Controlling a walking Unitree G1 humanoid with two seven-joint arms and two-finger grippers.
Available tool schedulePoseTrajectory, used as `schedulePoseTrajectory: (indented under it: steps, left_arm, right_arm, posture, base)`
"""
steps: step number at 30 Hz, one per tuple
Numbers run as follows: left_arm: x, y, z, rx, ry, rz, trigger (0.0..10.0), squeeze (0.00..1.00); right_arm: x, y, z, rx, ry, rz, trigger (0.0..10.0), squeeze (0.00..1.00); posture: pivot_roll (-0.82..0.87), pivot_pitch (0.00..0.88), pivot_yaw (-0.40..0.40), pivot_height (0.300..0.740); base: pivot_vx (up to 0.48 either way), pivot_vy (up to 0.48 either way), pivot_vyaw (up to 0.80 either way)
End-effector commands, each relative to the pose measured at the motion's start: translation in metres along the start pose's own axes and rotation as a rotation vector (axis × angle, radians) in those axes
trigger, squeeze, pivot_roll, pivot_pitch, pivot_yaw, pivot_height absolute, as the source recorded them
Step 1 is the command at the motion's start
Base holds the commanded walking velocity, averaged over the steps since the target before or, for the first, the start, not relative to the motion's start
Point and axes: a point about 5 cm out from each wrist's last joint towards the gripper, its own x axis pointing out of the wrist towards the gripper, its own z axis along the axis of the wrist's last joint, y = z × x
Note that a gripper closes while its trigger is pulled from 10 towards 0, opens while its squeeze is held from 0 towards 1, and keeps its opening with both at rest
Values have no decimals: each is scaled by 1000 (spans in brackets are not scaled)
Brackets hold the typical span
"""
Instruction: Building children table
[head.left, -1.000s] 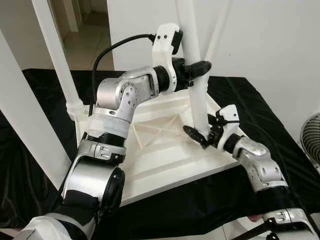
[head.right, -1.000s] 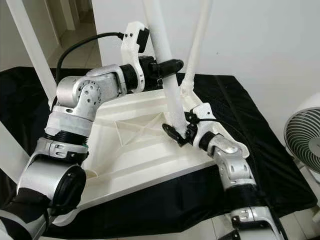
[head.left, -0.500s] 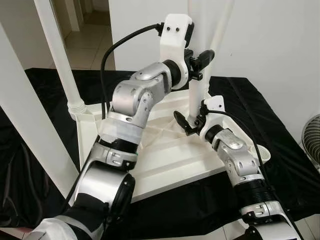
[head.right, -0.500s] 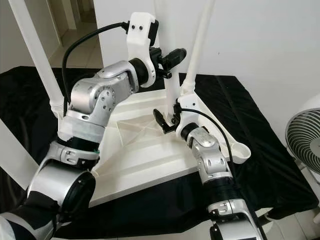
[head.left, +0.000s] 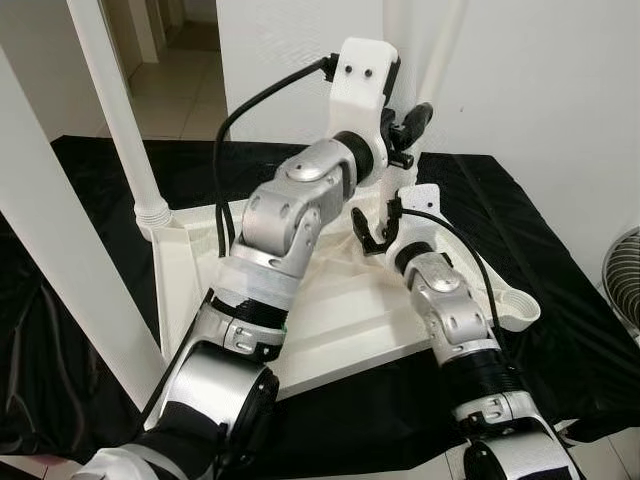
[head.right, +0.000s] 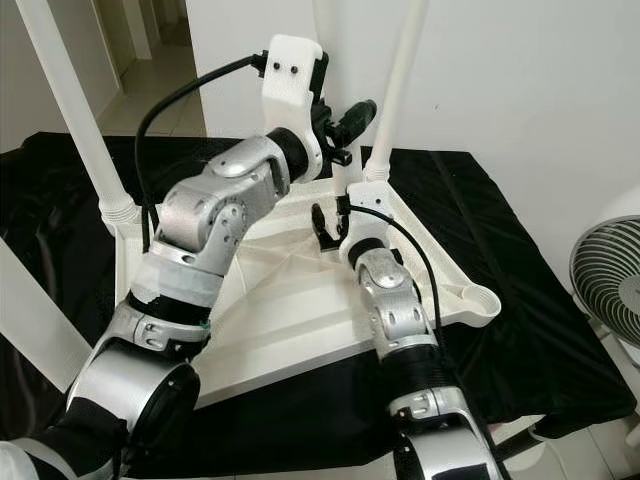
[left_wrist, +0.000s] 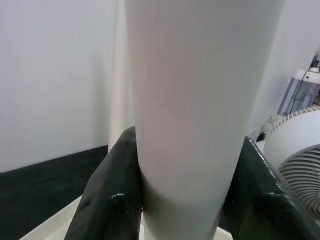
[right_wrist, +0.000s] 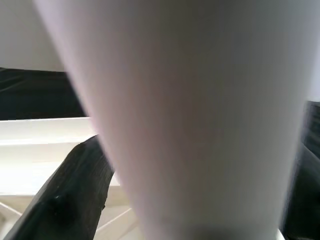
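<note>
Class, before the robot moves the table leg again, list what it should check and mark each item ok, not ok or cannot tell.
1. Left hand clamped around the white leg: ok.
2. Right hand fingers either side of the leg, lower down: ok.
3. Upturned tabletop resting on the black cloth: ok.
4. Leg base lined up with a corner socket: cannot tell.
5. Other legs standing upright: ok.

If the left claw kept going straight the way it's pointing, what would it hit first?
The white table leg it is already clamped on sits right between the left claw fingers. Beyond that leg, probably the white wall, though depth is unclear.
</note>
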Motion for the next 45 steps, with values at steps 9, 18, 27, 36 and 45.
schedulePoseTrajectory:
  steps: [9,18,27,36,45]
  left_arm:
    - [1,-8,-5,47,-15,5,10000,0]
    - [2,-12,-9,68,-14,5,10000,0]
    - [4,-13,-5,70,-28,14,10000,0]
    - [7,-14,1,62,-46,16,10000,0]
    - [7,-14,8,65,-62,24,10000,0]
  right_arm:
    - [2,7,0,-64,1,-85,10000,0]
    - [4,7,13,-130,-61,-133,10000,0]
    - [-8,3,9,-218,-97,-347,10000,0]
    - [-11,12,-1,-237,-96,-368,10000,0]
    - [-10,17,1,-252,-115,-387,10000,0]
  posture:
    - [2,0,-36,740]
    - [0,0,-39,740]
    - [-5,10,-38,740]
    - [1,19,-41,740]
    - [16,27,-50,740]
  base:
    - [0,0,0]
    - [0,0,0]
    - [0,0,0]
    - [0,0,0]
    - [0,0,0]
